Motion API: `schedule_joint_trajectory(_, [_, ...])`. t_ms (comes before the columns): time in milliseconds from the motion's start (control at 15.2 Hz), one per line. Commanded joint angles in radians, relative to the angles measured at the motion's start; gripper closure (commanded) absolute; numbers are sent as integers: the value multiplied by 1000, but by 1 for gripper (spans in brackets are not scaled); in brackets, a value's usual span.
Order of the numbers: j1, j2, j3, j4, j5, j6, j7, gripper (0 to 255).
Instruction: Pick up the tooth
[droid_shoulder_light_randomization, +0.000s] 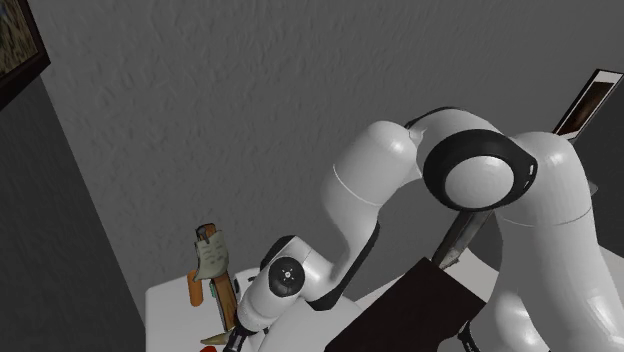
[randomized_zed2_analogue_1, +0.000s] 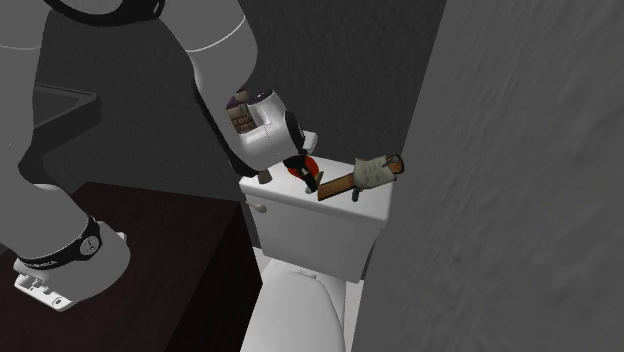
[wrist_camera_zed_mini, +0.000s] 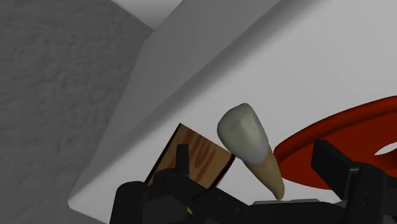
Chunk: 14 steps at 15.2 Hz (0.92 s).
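In my wrist view the wooden block (wrist_camera_zed_mini: 197, 153) is half hidden under one finger (wrist_camera_zed_mini: 183, 159) of the pincer (wrist_camera_zed_mini: 251, 151) at lower left. The red disc (wrist_camera_zed_mini: 343, 130) runs off the right edge, partly behind the other finger. The shoulder view's bottom edge cuts the pincer off at lower left, and in the second exterior view the white wrist covers the left of the toilet tank lid (randomized_zed2_analogue_1: 350, 208), where the fingers are too small to read.
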Motion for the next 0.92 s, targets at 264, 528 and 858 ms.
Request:
schedule_joint_trajectory(264, [40, 70, -44, 59, -98, 24, 111, 0])
schedule_joint_trajectory(528, [41, 69, -46, 58, -102, 25, 116, 255])
schedule_joint_trajectory(858, [41, 68, -45, 58, -102, 25, 115, 255])
